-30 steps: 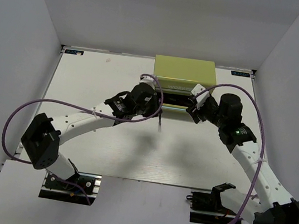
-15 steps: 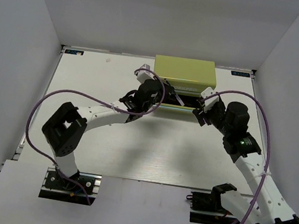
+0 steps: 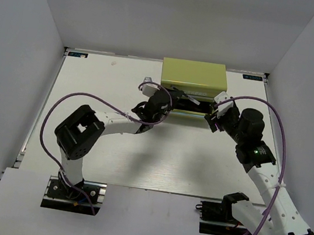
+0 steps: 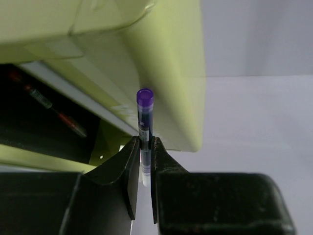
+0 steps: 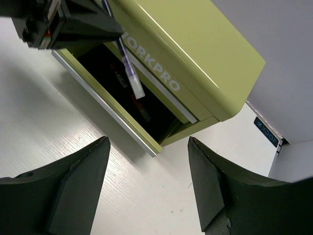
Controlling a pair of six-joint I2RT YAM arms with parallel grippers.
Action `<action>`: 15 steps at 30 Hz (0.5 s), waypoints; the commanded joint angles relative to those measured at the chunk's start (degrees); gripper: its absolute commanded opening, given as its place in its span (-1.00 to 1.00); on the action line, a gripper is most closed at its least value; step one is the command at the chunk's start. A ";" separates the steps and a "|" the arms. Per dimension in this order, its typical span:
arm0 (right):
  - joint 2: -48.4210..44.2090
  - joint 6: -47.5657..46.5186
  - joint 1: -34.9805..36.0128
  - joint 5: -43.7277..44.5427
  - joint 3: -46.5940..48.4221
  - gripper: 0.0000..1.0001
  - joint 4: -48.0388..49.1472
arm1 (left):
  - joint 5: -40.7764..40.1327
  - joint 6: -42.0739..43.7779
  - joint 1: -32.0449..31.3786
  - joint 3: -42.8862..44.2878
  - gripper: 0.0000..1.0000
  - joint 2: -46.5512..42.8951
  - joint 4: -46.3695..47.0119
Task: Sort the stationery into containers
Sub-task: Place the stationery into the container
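The olive container (image 3: 193,74), a metal tool chest, stands at the back of the table with its lower drawer (image 5: 106,108) pulled out. My left gripper (image 4: 145,144) is shut on a thin purple-tipped pen (image 4: 145,111) and holds it over the open drawer, close to the chest front. In the right wrist view the same pen (image 5: 130,72) slants down from the left gripper (image 5: 73,24) above the dark drawer. A red-tipped pen (image 4: 63,117) lies inside the drawer. My right gripper (image 5: 149,139) is open and empty, just off the drawer's right front corner.
White walls close in the table on the left, right and back. A bare white tabletop (image 3: 157,153) stretches in front of the chest. Purple cables (image 3: 58,108) loop from both arms.
My left arm has reached forward and carried the purple-tipped pen up to the chest, over the open drawer. My right gripper has drawn back a little to the right.
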 commanded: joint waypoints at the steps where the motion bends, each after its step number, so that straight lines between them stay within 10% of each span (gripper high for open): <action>1: -1.02 1.04 -0.61 0.71 -0.70 0.42 2.59 | -1.49 -3.74 -0.21 0.06 -1.00 1.18 1.34; 10: -0.93 0.78 -0.96 0.53 -0.78 0.42 3.03 | -3.25 -6.20 -0.21 2.70 -1.00 5.21 -4.11; 15: -0.84 0.78 -1.05 0.53 -0.52 0.42 3.03 | -3.78 -6.20 -0.21 5.42 -0.42 6.54 -5.78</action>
